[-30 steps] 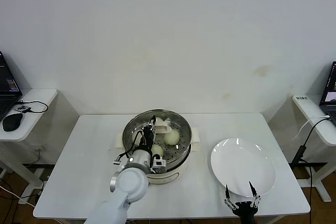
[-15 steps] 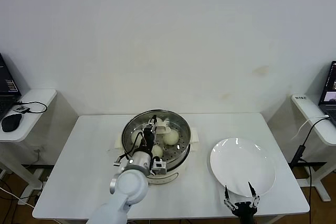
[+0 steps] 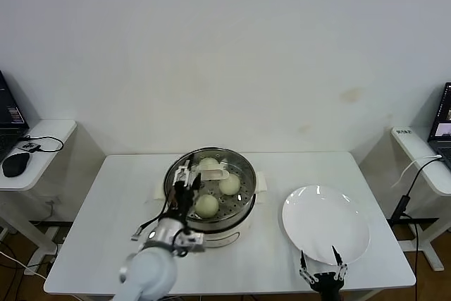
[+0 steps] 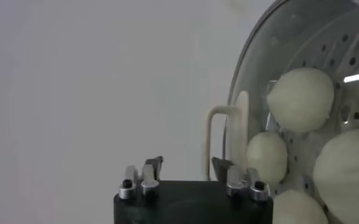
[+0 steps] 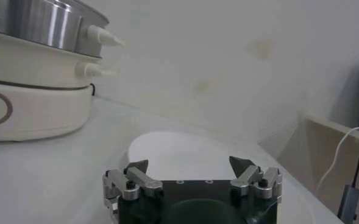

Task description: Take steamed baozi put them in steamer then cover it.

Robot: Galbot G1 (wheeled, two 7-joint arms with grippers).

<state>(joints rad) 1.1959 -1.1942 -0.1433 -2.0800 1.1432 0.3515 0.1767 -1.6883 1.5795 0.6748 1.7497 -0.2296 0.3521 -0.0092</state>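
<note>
Four steamed baozi (image 3: 206, 205) in covered steamer (image 3: 242, 202), white plate (image 3: 326, 225) bare, left tool (image 3: 182, 176) and right tool (image 3: 322, 264) both spread apart

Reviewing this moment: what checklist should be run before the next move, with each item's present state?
1. All baozi in the steamer: ok. The left wrist view shows four baozi on the tray of the steamer.
2. No baozi left on the plate: ok. None show on the plate.
3. Left end effector free: ok. It is open with nothing between its fingers, at the steamer's left rim.
4. Right end effector free: ok. It is open and parked at the plate's near edge.
5. Cover located: ok. The head view shows it on the steamer.
</note>
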